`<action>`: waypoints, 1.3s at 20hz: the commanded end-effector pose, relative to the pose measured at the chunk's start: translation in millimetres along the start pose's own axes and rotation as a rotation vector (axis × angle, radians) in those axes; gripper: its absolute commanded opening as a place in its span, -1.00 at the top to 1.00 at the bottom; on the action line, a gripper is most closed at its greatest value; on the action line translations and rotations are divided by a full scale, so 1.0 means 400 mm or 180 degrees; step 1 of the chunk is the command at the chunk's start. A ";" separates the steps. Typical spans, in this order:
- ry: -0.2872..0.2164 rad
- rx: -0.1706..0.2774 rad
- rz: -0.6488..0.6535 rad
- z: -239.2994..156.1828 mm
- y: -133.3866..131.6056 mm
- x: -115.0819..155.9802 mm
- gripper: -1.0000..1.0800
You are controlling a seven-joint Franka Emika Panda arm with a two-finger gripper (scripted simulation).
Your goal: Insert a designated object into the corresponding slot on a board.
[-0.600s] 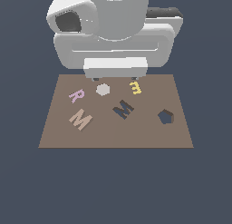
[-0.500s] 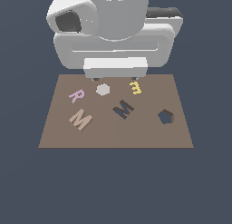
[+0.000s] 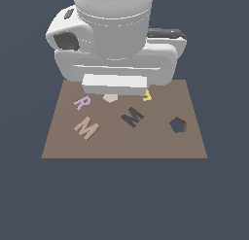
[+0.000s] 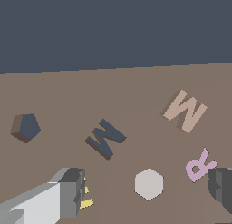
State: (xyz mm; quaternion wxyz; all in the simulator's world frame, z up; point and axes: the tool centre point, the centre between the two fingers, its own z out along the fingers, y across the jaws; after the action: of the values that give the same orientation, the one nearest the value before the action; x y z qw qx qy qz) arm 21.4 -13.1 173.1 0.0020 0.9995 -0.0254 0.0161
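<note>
The tan letter M (image 3: 86,128) lies flat on the brown board (image 3: 124,146), toward the exterior view's left; it also shows in the wrist view (image 4: 185,110). The dark M-shaped slot (image 3: 132,117) is near the board's middle and is empty, as the wrist view (image 4: 105,138) also shows. My gripper (image 4: 147,186) is open and empty, with its fingers (image 4: 68,191) spread wide above the board's far part, over a white hexagon (image 4: 148,183). In the exterior view the arm's white hand (image 3: 115,82) hides the fingers.
A pink letter R (image 3: 81,102) lies beyond the tan M. A small yellow E (image 3: 147,96) is partly hidden by the hand. A dark pentagon hole (image 3: 178,125) is on the exterior view's right. The white hexagon (image 3: 110,97) peeks out under the hand.
The arm has come lower over the board's far edge. It now partly covers the hexagon and the yellow E. Nothing on the board has moved.
</note>
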 end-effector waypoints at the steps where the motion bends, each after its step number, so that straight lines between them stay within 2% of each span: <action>1: -0.0010 -0.0005 0.0153 0.025 0.017 0.013 -0.92; 16: -0.0082 -0.0026 0.1633 0.257 0.202 0.097 -0.92; 21: -0.0098 -0.0025 0.1922 0.301 0.242 0.102 -0.92; 26: -0.0104 -0.0024 0.2032 0.317 0.257 0.102 -0.92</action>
State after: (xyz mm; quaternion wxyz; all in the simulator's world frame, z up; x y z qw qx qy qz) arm 60.6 -117.5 49.0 0.0005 0.9426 -0.3340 -0.0005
